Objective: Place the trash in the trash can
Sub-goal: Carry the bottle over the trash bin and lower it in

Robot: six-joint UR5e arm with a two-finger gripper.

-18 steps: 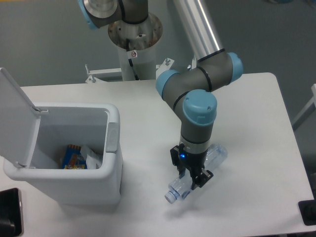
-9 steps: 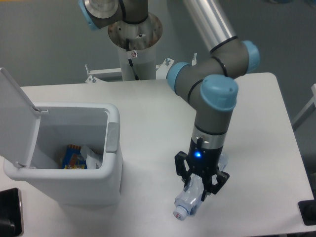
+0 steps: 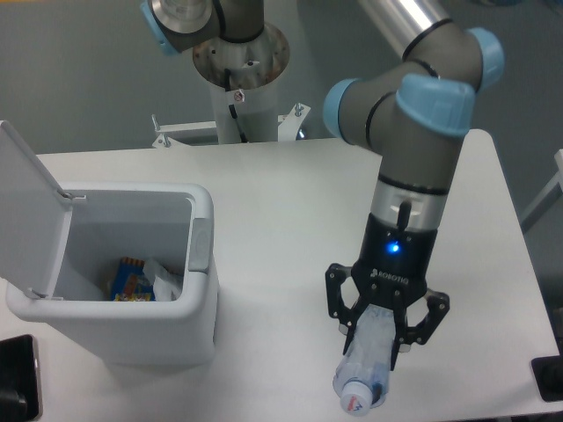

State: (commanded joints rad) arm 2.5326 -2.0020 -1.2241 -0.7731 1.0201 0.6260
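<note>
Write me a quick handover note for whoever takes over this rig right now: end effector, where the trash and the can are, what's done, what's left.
End effector: shut on the crushed bottle, which looks lifted off the table, cap end pointing toward the camera.
Trash can: at the table's left side, lid standing open.
Inside the can: a white wrapper beside a blue-and-orange packet.
Done: wrapper is in, bottle is grasped.
Left: carry the bottle left over the opening and release it. Closing the lid may follow, if wanted.
</note>
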